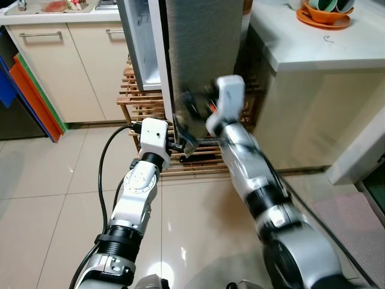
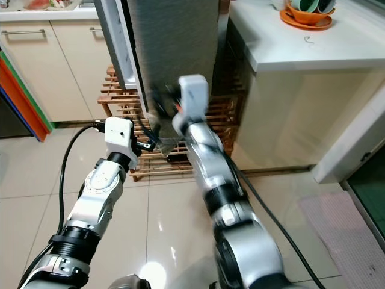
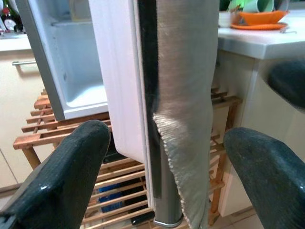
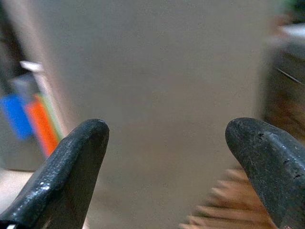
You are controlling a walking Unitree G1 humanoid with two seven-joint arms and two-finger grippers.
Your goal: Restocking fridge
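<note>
The small fridge (image 1: 141, 42) stands on a wooden slatted rack (image 1: 135, 99) with its door (image 1: 204, 48) swung open. A grey cloth (image 3: 186, 95) hangs over the door's outer face. My left gripper (image 1: 183, 144) is open just in front of the door's lower edge (image 3: 119, 86), holding nothing. My right gripper (image 1: 195, 105) is raised, blurred, close to the grey cloth near the door's bottom. In the right wrist view its fingers (image 4: 71, 167) stand wide open facing the grey surface (image 4: 162, 86). The white fridge compartment (image 3: 76, 62) looks bare.
A white counter (image 1: 325, 48) at the right carries an orange plate with cups (image 1: 325, 15). Beige cabinets (image 1: 54, 66) line the back left, with blue, orange and green boards (image 1: 30, 96) leaning beside them. Glossy tiled floor (image 1: 54, 198) lies below.
</note>
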